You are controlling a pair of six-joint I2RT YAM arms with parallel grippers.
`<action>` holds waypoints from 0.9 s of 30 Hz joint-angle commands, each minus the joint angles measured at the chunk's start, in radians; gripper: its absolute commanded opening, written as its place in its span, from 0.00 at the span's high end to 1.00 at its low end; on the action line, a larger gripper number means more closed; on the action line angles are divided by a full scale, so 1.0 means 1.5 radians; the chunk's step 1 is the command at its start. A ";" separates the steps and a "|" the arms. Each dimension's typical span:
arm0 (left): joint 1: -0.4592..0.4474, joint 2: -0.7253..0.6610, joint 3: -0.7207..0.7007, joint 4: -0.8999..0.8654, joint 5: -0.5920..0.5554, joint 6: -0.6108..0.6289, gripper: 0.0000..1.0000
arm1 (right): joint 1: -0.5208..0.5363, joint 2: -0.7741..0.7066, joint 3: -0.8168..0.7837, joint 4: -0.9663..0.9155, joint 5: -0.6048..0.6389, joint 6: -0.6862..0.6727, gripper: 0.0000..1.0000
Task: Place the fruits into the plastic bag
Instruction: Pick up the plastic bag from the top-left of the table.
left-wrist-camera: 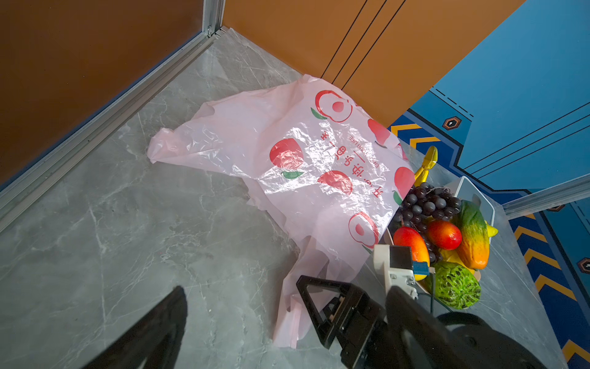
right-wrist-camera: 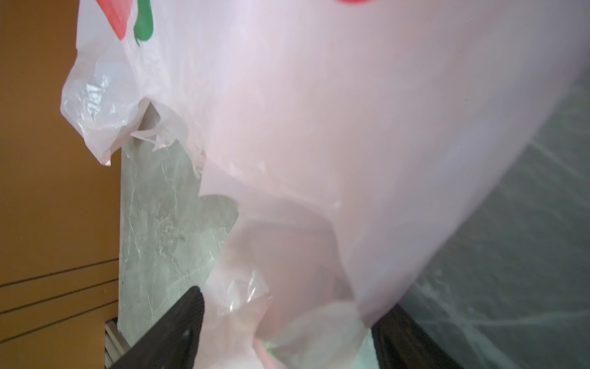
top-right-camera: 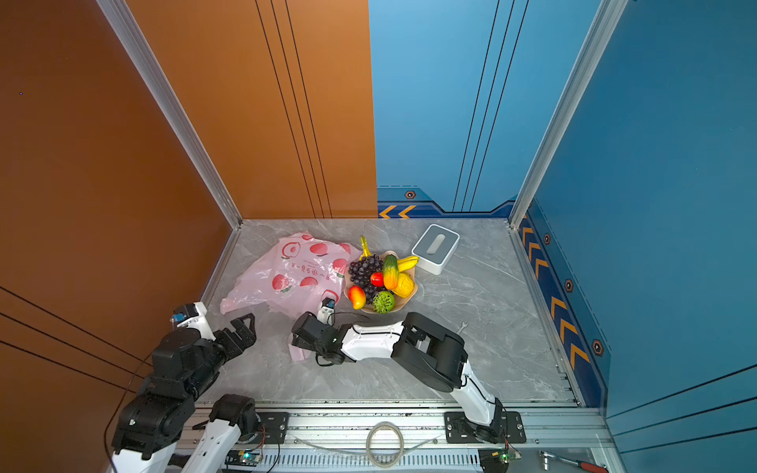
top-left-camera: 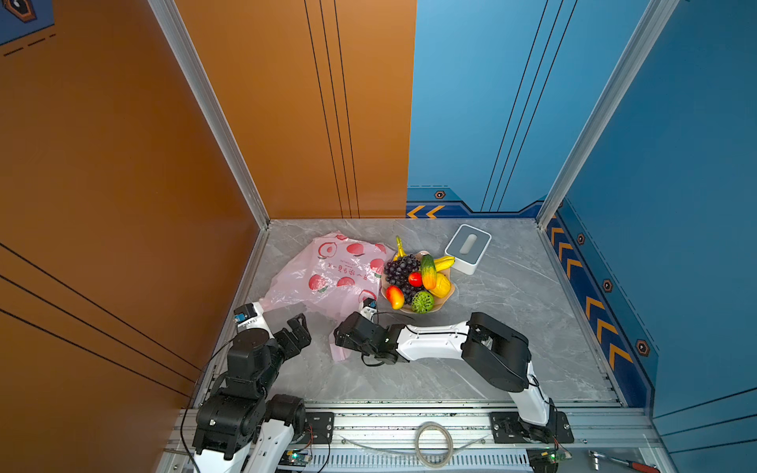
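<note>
Both wide — left hand above veined grey tabletop, right hand astride crinkly translucent plastic bag.

The pink plastic bag is lying crumpled on the grey table, touching the beige plate. The fruits are all sitting piled on the plate: purple grapes, a red tomato, a mango, a papaya, a lemon, a bumpy green fruit and yellow bananas (one more is poking up behind the grapes). A white-grey box is standing just beside the plate. The right gripper is reaching over the bag's near handle. The left gripper is hanging near the bag's edge, jaws spread wide, holding nothing.
</note>
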 commanded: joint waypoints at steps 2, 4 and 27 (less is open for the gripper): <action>0.005 -0.012 0.005 -0.014 -0.009 0.009 0.02 | -0.007 0.022 0.014 -0.058 0.035 -0.009 0.32; 0.005 -0.008 0.006 -0.013 -0.008 0.009 0.02 | -0.006 0.017 0.017 -0.067 0.046 -0.020 0.40; 0.006 0.025 0.063 -0.052 -0.011 0.017 0.02 | 0.020 -0.129 0.184 -0.292 0.217 -0.388 1.00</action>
